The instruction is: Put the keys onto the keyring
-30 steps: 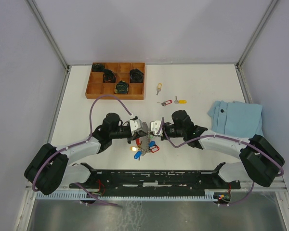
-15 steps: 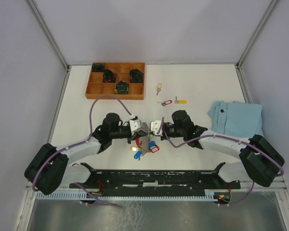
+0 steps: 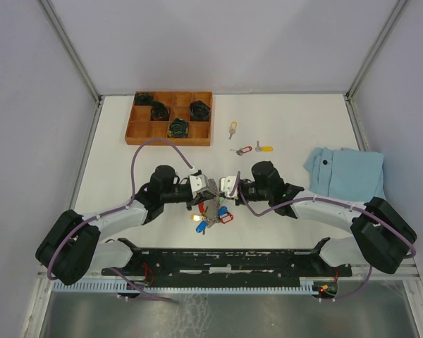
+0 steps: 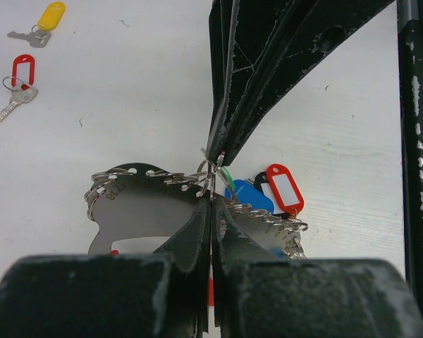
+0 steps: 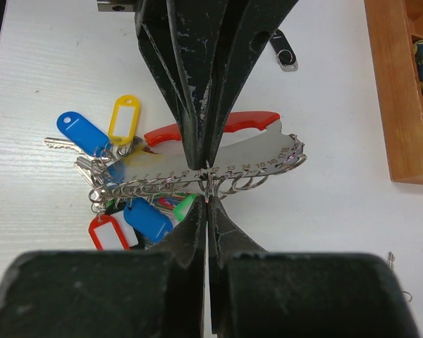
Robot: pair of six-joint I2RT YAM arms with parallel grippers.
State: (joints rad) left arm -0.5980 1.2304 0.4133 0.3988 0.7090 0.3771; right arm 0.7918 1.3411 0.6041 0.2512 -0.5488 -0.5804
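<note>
The keyring [image 3: 210, 215] lies between the two arms: a numbered metal plate [image 5: 247, 151] with a red curved strap, a row of small rings, and blue, yellow, red and green tags. My left gripper [image 4: 211, 201] and right gripper [image 5: 207, 201] meet tip to tip over it. Both are shut on the same small ring at the plate's edge. Three keys lie apart on the table beyond: one with a yellow tag [image 3: 233, 128], one with a red tag [image 3: 242, 150] and another yellow-tagged one [image 3: 265, 148]. The left wrist view shows the yellow tag [image 4: 48, 17] and the red tag [image 4: 20, 74].
A wooden compartment tray [image 3: 169, 141] with dark round items stands at the back left. A folded blue cloth [image 3: 345, 172] lies at the right. A small black cylinder [image 5: 285, 51] rests on the table near the keyring.
</note>
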